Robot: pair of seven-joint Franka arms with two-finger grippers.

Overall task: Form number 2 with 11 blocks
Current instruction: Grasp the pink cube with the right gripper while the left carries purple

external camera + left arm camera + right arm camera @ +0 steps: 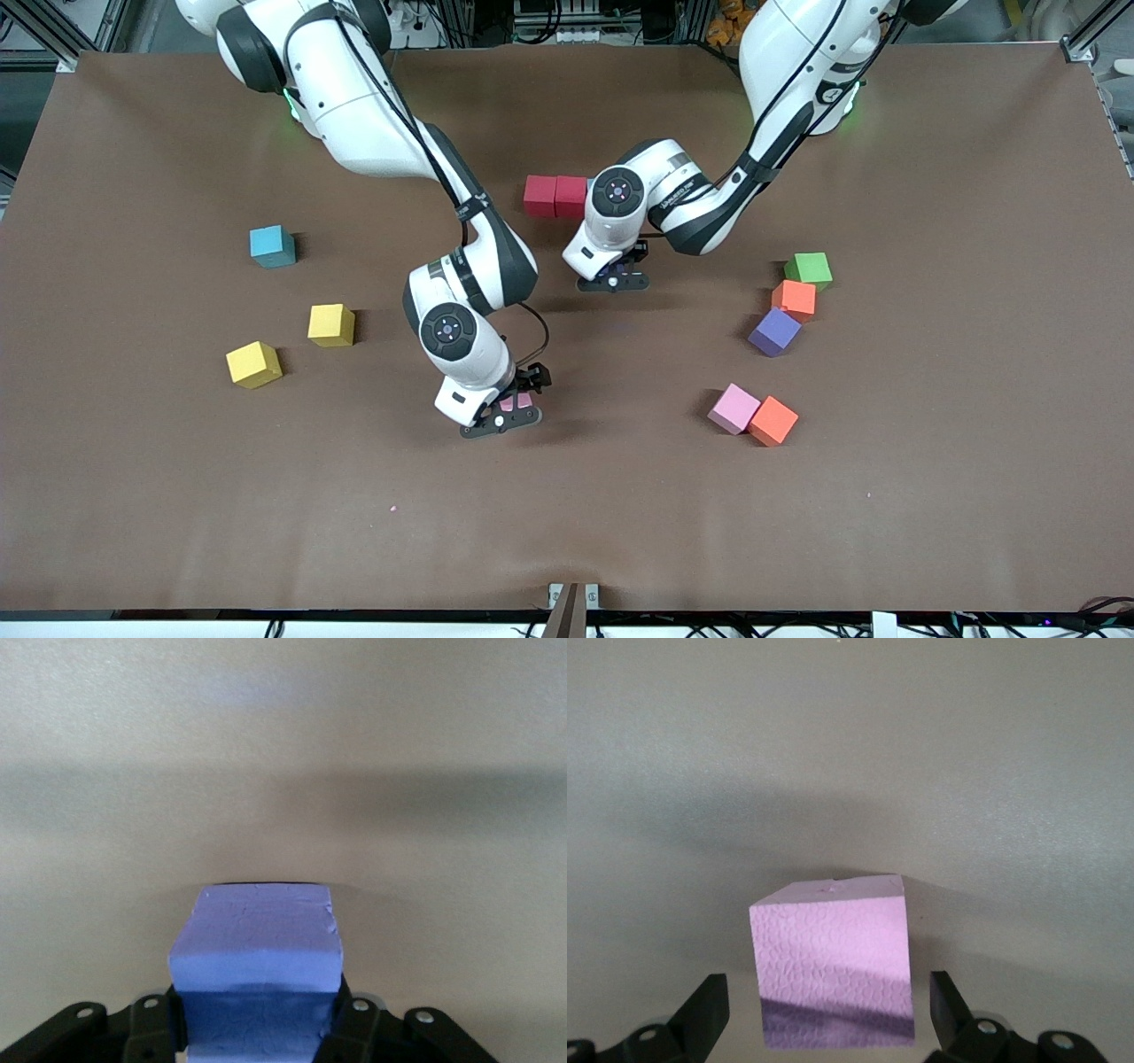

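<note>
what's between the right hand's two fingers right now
A pink block sits on the table between the right hand's open fingers, with gaps on both sides, so it isn't gripped. The right wrist view shows this plainly.

**Thirteen Cubes in Seven Colours**

Thirteen foam cubes show in all.

- Two red cubes [539,196] [571,196].
- Two yellow cubes [331,324] [253,364].
- Two orange cubes [794,299] [773,420].
- Two pink cubes [733,408] [833,948].
- Two purple ones: one purple cube [774,331] on the table [886,496], and a second purple cube [257,948] clamped in the left end effector [611,282].
- Two light blue cubes [272,245].
- One green cube [809,269].

There are two arms and two end effectors. The second is the right end effector [516,408].
</note>
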